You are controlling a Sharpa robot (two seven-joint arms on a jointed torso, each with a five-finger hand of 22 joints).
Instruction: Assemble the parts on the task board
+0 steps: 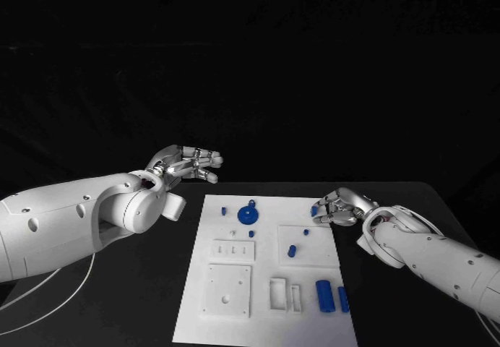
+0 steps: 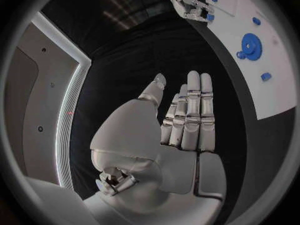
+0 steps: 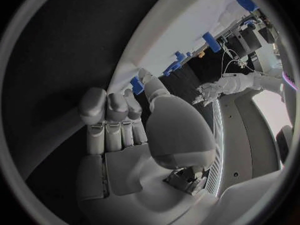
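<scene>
The white task board (image 1: 266, 318) lies in the middle of the black table. On its far part sits a blue gear (image 1: 248, 215) (image 2: 252, 46), with small blue parts scattered around it. My right hand (image 1: 339, 206) (image 3: 125, 130) is at the board's far right edge, fingers curled in. Thumb and fingertip are open around a small blue part (image 1: 313, 210) (image 3: 136, 85) there. My left hand (image 1: 188, 165) (image 2: 187, 115) hangs in the air off the board's far left corner, fingers stretched out and holding nothing.
Two blue cylinders (image 1: 324, 293) (image 1: 343, 298) lie side by side near the board's front right. A blue peg (image 1: 292, 251) lies mid-board, near white raised blocks (image 1: 228, 289) and a frame (image 1: 278, 294). White cables (image 1: 42, 289) trail at the table's left.
</scene>
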